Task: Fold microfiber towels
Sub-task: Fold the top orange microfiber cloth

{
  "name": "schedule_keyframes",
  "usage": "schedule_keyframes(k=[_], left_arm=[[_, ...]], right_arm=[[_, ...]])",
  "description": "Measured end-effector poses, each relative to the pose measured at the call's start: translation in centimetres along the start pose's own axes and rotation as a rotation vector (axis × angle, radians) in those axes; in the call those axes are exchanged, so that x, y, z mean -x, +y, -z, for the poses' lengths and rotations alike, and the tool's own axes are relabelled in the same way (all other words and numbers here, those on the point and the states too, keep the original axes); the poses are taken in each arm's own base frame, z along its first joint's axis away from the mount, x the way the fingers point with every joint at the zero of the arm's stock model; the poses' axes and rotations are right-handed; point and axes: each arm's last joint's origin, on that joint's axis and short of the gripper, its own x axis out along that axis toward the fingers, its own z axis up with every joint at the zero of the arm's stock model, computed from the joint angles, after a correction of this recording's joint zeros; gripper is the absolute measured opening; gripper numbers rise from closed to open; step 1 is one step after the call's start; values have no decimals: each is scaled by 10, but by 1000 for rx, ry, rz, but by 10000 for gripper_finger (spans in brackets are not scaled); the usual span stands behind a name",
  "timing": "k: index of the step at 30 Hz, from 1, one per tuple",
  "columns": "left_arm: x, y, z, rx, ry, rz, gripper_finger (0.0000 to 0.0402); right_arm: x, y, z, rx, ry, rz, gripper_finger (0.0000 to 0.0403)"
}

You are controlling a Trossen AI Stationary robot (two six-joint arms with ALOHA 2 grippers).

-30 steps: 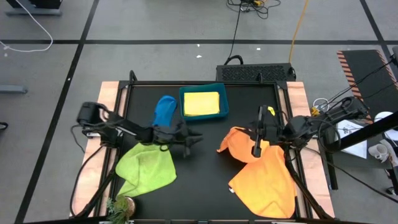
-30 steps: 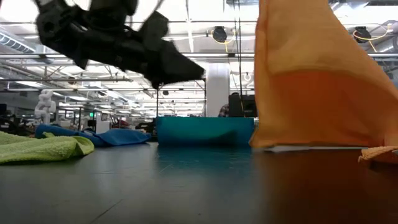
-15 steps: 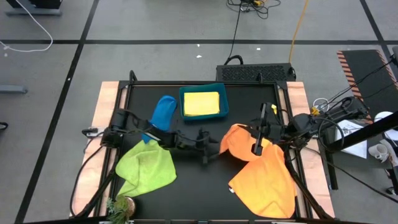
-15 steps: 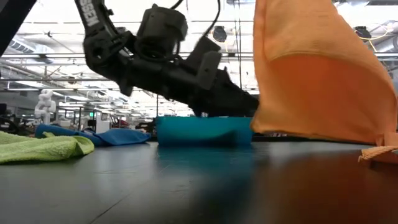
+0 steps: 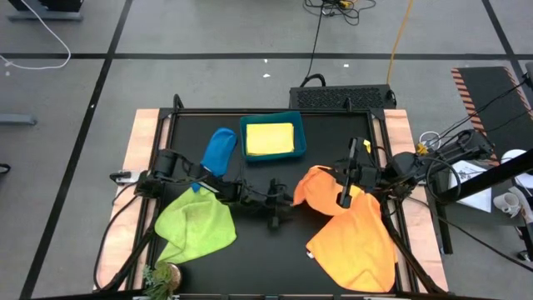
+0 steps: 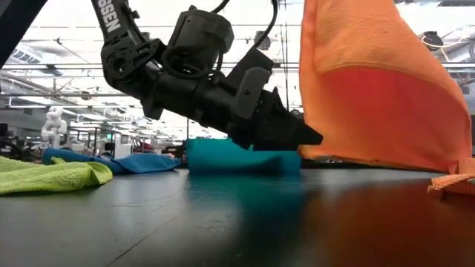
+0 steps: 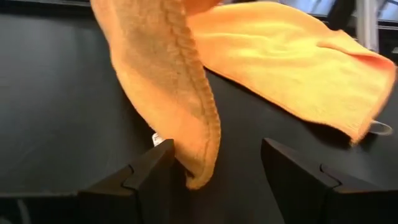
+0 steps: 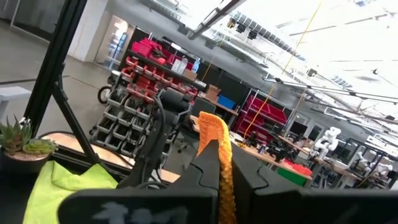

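Observation:
An orange towel [image 6: 371, 81] hangs from my right gripper [image 5: 343, 193], which is raised over the table's right half and shut on it. The towel's low corner [image 7: 196, 177] hangs between the fingers of my left gripper [image 7: 216, 155], which is open and low over the table's middle [image 5: 281, 204]; whether its fingers touch the corner, I cannot tell. A second orange towel [image 5: 358, 246] lies flat at the near right. A lime green towel [image 5: 196, 225] and a blue towel [image 5: 220, 148] lie on the left. A yellow towel [image 5: 271, 137] lies in the teal bin [image 5: 273, 156]. My right gripper pinches the orange towel's upper edge [image 8: 216, 127] between its two shut fingers [image 8: 202, 168], which slant a little upward. One layer or several, I cannot tell. The towel hangs slack below the fingers down to table level.
A small potted plant [image 5: 162, 279] stands at the near left corner. The table has a black frame [image 5: 275, 112] around a dark top. The teal bin stands at the far middle. The dark top shows bare between the green towel and the orange towels.
My left gripper has gone toward the table's right edge and down, reaching the hanging orange towel's low corner, and has tipped a little further downward. My right gripper has kept the towel raised in place.

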Motion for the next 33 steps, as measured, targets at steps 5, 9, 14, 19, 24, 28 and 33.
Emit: schedule_keyframes(k=[5, 9, 14, 19, 24, 28, 33], left_arm=[[0, 4, 3, -2, 19, -115, 221], [0, 8, 3, -3, 24, -141, 149], [1, 13, 4, -26, 45, -153, 24], [6, 18, -1, -71, 106, -171, 6], [34, 19, -33, -131, 214, -287, 3], [69, 8, -67, -207, 257, -444, 3], [114, -11, -100, -296, 247, -590, 2]], right_arm=[[0, 0, 0, 1, 1, -1, 2], [0, 1, 1, 7, 11, -7, 2], [0, 2, 4, 14, 35, -22, 2], [0, 4, 8, 2, 74, -43, 2], [1, 8, 14, -18, 139, -75, 2], [2, 11, 20, -24, 192, -99, 2], [3, 12, 23, -15, 223, -112, 2]])
